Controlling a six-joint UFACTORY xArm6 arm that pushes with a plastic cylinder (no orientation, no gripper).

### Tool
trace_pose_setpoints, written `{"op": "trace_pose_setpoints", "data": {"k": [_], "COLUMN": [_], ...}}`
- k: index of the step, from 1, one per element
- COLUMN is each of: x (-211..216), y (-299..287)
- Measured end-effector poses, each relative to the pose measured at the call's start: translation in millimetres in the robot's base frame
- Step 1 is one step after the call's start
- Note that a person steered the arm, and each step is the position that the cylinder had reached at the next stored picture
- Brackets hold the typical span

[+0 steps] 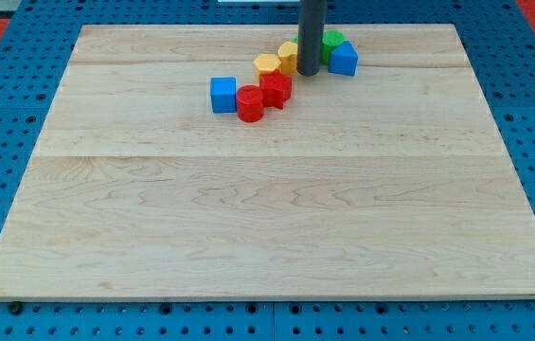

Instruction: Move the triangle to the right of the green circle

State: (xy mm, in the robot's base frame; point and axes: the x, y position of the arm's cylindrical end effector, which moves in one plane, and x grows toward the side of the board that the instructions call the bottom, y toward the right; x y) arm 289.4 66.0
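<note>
A blue triangle block (pixel 345 60) lies near the view's top centre, touching the lower right of a green circle block (pixel 332 40). My tip (pixel 309 73) rests on the board just left of the blue triangle and below-left of the green circle. It sits between the triangle and a yellow block (pixel 289 55). The rod hides part of the green circle's left side and whatever lies behind it.
A yellow hexagon block (pixel 267 64) sits left of the yellow block. Below them are a red block (pixel 276 89), a red cylinder (pixel 250 103) and a blue cube (pixel 222 95) in a row slanting down-left. The wooden board (pixel 267 208) lies on a blue pegboard.
</note>
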Motion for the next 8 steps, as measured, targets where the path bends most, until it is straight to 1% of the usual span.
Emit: {"op": "trace_pose_setpoints", "data": {"k": [1,2,3,4,5,6,7,8], "x": [-3.7,-6.2,-18.0,-20.9,-15.9,-6.3,6.9,7.0], "y": [50.1,77.7,74.6,70.9,66.6,31.1,52.4,169.7]}}
